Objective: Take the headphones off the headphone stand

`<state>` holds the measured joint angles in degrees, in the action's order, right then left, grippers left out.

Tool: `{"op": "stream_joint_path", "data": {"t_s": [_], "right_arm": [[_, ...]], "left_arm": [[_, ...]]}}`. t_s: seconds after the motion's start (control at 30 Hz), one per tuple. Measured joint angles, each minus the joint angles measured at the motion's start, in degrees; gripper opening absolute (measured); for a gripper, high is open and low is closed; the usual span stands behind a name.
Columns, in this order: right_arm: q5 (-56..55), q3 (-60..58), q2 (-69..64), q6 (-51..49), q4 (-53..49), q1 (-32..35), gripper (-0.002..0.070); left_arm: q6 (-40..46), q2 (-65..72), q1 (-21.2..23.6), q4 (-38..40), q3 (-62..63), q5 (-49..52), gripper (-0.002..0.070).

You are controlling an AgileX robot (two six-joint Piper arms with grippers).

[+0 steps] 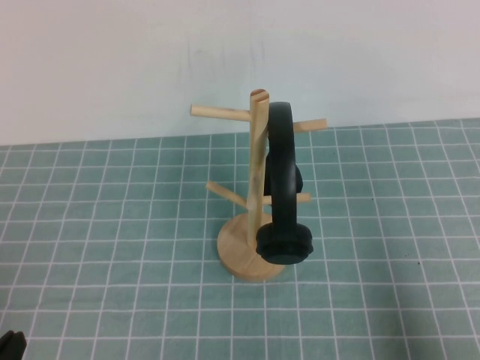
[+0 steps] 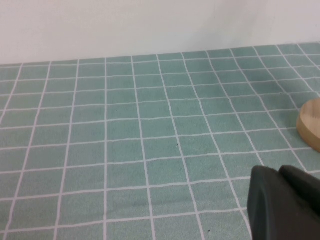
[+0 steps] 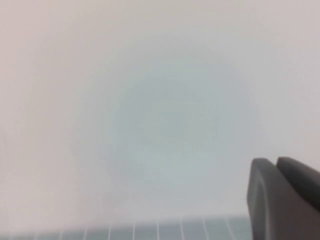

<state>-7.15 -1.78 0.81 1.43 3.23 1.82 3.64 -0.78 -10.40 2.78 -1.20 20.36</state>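
- Black headphones (image 1: 283,187) hang on a light wooden headphone stand (image 1: 255,161) at the middle of a green gridded worktop (image 1: 112,247), the headband looped over an upper peg.
- 1 ear cup sits low, beside the round base.
- Left gripper (image 2: 282,202) is low at the worktop's near left corner; whether its fingers are clenched cannot be told.
- Right gripper (image 3: 282,192) faces the pale wall, fingers clenched on nothing.

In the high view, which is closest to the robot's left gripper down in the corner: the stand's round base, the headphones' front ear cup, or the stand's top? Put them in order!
From the left gripper, at the near left corner:
1. Base, table centre.
2. Front ear cup, just right of the base.
3. Stand's top, high up, farthest.

The right gripper is out of that view.
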Motion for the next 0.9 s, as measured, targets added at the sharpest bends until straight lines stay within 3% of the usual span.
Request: {"op": "stream_joint_path", "data": {"t_s": [0.4,0.7,0.8,0.9], "right_arm": [[-7.00,0.00,0.00,-1.43,0.00,0.00,-0.0008],[-36.57,1.52,0.00,-5.88,0.88,0.00,-0.0008],[-34.23,7.30,0.00,-7.14,1.11,0.00,-0.0008],[-23.18,16.31,0.00,-8.33,1.11,0.00,-0.0008]], "left_arm": [[0.00,0.00,0.00,0.00,0.00,0.00,-0.0006],[0.00,0.00,0.00,0.00,0.00,0.00,-0.0006],[0.00,0.00,0.00,0.00,0.00,0.00,-0.0006],[0.00,0.00,0.00,0.00,0.00,0.00,-0.0006]]}}
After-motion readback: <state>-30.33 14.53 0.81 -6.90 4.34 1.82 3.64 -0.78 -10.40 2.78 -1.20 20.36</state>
